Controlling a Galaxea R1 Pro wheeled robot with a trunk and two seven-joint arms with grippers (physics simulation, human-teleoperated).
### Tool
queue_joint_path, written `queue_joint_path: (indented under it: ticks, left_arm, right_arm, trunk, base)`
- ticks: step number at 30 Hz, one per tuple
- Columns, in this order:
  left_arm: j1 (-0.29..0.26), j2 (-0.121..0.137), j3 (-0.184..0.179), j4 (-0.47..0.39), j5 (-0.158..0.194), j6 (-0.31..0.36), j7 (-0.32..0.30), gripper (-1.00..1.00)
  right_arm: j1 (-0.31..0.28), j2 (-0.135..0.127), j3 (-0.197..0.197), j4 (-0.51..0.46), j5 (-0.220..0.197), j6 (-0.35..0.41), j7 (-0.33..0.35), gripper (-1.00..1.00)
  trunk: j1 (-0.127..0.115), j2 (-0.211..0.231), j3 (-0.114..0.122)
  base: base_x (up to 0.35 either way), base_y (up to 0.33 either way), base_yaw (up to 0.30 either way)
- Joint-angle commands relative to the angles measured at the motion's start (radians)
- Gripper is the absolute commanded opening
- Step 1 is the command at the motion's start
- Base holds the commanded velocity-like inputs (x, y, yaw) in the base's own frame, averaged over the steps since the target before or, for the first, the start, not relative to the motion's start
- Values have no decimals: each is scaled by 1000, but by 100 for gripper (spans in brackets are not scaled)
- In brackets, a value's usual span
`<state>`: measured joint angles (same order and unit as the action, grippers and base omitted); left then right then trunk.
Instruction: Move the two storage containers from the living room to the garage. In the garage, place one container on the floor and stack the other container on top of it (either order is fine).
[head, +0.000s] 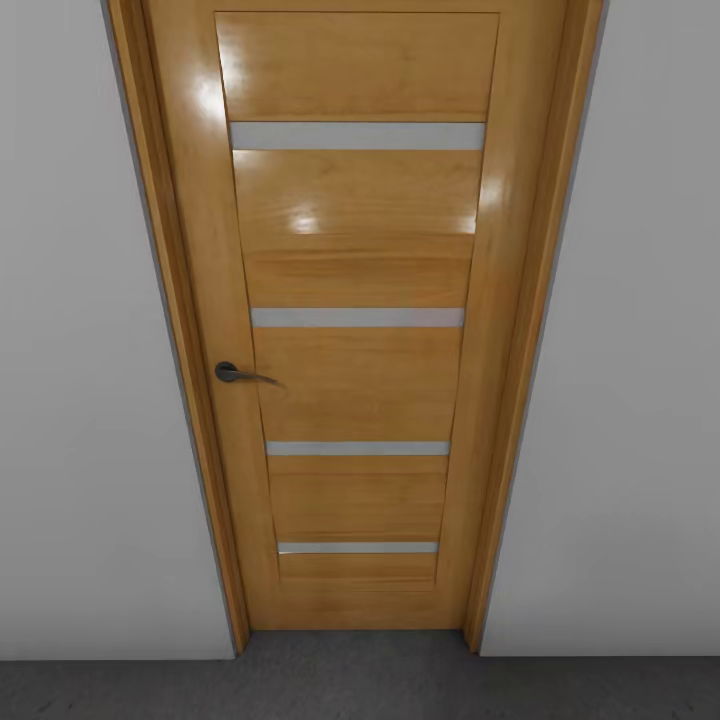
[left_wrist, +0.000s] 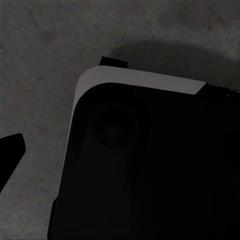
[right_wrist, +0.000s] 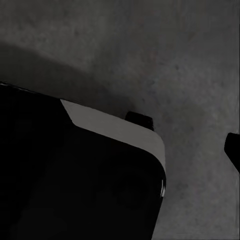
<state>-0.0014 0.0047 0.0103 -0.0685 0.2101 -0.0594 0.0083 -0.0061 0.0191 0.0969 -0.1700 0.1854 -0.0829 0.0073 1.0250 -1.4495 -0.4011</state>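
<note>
One closed wooden door (head: 355, 320) with a lever handle (head: 240, 374) is faced across the dark grey floor (head: 360, 690), judged a transit pause. Neither storage container is seen; the jaws' state cannot be told.

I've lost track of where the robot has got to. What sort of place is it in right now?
Probably a bare room such as a garage, right at a closed wooden door with a dark lever handle. Plain white-grey walls flank it, and the floor is dark grey and concrete-like.
</note>
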Motion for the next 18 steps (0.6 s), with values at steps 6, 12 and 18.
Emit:
queue_joint_path:
  ticks: [6, 12, 18]
  left_arm:
    - [0, 0, 0, -1, 5, -2, 1, 100]
    - [0, -1, 0, -1, 5, -2, 1, 100]
    - [0, -1, 0, -2, 5, -2, 1, 100]
  right_arm:
    - [-1, 24, 1, -346, 22, 171, -3, 100]
    - [-18, 63, 1, -629, 24, 355, -5, 100]
    - [-162, 98, 1, -729, 18, 499, 3, 100]
  trunk:
    - [0, -1, -1]
    - [0, -1, -1]
    - [0, -1, -1]
  base:
    - [0, 0, 0]
    - [0, 0, 0]
    - [0, 0, 0]
